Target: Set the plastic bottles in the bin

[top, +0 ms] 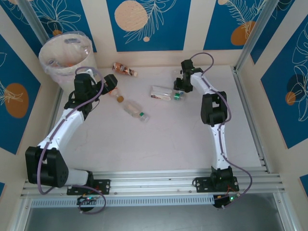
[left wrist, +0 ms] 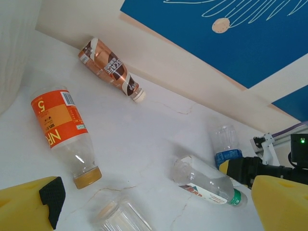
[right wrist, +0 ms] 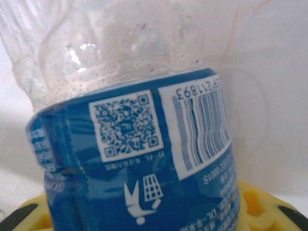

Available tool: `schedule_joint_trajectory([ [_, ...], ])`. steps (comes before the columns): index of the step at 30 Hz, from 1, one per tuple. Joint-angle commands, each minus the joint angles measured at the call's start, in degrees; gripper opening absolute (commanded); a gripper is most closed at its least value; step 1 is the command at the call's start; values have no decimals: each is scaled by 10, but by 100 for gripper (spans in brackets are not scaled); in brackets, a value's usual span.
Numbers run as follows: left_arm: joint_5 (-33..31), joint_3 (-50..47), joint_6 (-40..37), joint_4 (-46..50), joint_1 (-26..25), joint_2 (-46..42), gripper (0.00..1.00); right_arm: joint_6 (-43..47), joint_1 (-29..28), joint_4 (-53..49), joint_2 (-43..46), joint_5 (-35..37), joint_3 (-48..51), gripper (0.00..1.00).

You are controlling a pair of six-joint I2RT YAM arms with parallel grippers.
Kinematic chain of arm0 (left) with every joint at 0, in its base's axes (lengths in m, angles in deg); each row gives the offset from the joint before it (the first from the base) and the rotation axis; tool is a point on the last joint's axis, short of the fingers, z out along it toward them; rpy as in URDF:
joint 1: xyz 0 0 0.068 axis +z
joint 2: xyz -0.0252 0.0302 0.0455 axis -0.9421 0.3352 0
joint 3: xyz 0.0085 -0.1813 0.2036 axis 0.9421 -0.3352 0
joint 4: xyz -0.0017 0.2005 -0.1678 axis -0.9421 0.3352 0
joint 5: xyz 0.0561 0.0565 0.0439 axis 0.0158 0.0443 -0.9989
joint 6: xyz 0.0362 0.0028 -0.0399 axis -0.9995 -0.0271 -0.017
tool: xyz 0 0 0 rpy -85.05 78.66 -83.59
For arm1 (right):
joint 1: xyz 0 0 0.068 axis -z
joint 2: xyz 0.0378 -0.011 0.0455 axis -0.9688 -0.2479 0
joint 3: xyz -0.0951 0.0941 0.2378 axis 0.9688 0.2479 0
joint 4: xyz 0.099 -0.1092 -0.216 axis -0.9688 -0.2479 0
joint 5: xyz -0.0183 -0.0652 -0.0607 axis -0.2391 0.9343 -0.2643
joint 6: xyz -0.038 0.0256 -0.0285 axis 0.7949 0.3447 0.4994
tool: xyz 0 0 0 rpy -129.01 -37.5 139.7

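Yellow fingers (right wrist: 262,207) around crinkled blue-labelled bottle (right wrist: 144,159)

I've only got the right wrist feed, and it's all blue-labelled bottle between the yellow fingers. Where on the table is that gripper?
Observer: From the top camera, the right gripper is at the far middle of the table, right beside a crushed clear bottle.
Operator: And which way is the bin from there?
Observer: The bin stands at the far left corner, beyond the left gripper.
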Motion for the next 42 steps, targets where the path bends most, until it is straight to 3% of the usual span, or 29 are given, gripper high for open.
schedule_joint_trajectory([
  [1,47,-4,4,-13,-4,13,100,-4,-4,72,100,8,80,34],
  [7,142,-24,55,-80,-23,44,100,-8,-10,177,268,-1,285,34],
  [11,169,-28,55,-100,-55,58,100,-7,-23,243,390,-17,440,33],
  [15,213,-38,61,-152,-87,70,100,-17,-37,306,511,-68,579,33],
  [20,266,-63,55,-249,-128,81,100,-18,-88,375,610,-119,705,32],
  [24,271,-55,41,-256,-159,100,100,-56,-138,459,645,-134,780,32],
  [29,252,-43,73,-288,-185,128,100,-74,-172,518,644,-184,808,32],
  [35,205,-20,105,-263,-220,161,100,-69,-200,530,649,-183,804,33],
  [39,206,-21,99,-278,-236,160,100,-66,-208,509,637,-177,787,33],
  [42,180,-16,93,-228,-237,164,97,-53,-214,504,641,-170,782,34],
])
